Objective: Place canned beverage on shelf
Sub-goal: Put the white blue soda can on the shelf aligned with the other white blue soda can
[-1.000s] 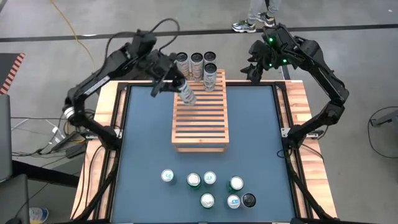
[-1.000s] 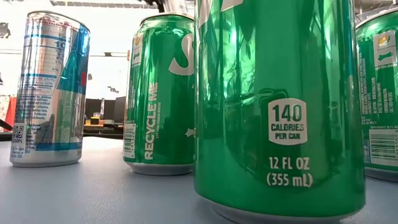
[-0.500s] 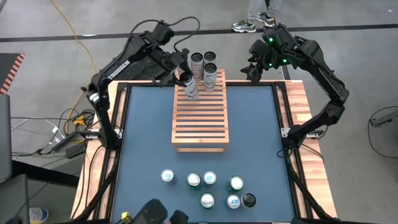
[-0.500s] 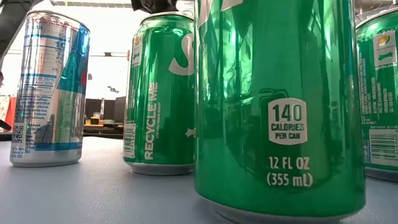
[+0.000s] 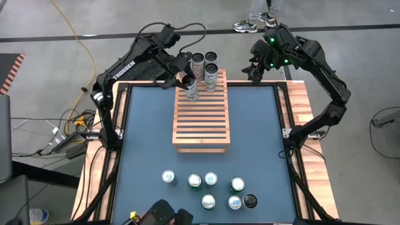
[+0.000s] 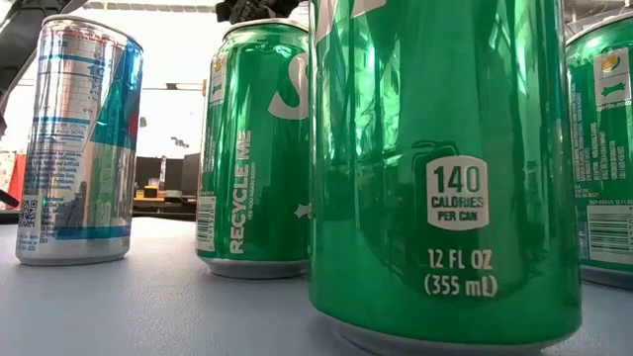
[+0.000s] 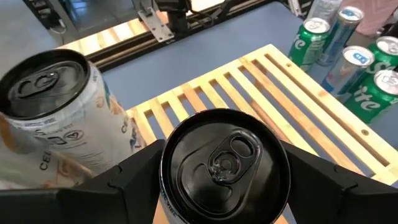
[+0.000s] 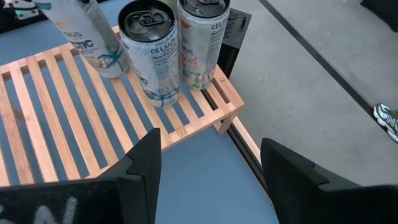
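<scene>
The shelf (image 5: 201,115), a light wooden slatted rack, lies in the middle of the blue table. Three tall cans (image 5: 211,75) stand at its far end. My left gripper (image 5: 183,79) is shut on another tall can with a black top (image 7: 224,163) over the shelf's far left part, next to a white can (image 7: 53,118). Whether that can's base touches the slats is hidden. My right gripper (image 5: 255,70) hangs open beyond the shelf's far right corner (image 8: 225,107), with nothing between its fingers. My left gripper pinches the can's upper wall (image 7: 165,182), just under the rim, between its two fingers (image 7: 134,180), one on each side. The fingers slant down from the table's far left. The can stands nearly upright, its top up.
Several loose cans (image 5: 209,189) stand on the table near its front edge, green ones and a silver-blue one (image 6: 79,143) filling the low view. A person's shoes (image 5: 250,25) show on the floor beyond the table. The shelf's near half is bare slats.
My left gripper has carried the can a short way toward the shelf's far end and a little down, rolling its wrist as the arm's elbow swung toward the far side. The can, tilted before, now stands closer to upright. The last half second shows almost no shift.
</scene>
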`<control>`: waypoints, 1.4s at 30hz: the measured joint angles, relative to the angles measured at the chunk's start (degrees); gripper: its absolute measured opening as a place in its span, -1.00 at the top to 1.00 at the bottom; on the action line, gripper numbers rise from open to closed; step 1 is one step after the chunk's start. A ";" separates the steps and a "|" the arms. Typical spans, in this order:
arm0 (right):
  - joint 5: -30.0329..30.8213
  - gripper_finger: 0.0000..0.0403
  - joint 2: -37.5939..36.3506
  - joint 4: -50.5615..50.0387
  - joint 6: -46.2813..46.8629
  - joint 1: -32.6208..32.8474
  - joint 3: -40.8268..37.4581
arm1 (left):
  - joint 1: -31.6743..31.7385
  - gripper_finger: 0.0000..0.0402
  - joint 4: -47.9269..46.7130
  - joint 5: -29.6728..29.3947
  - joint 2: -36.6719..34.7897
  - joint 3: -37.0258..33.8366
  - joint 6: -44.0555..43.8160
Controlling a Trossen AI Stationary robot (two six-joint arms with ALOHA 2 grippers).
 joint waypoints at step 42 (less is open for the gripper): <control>0.07 -0.10 0.00 -0.07 -1.55 -3.89 0.00 | -6.42 -0.43 8.34 -25.16 -0.55 0.05 -11.26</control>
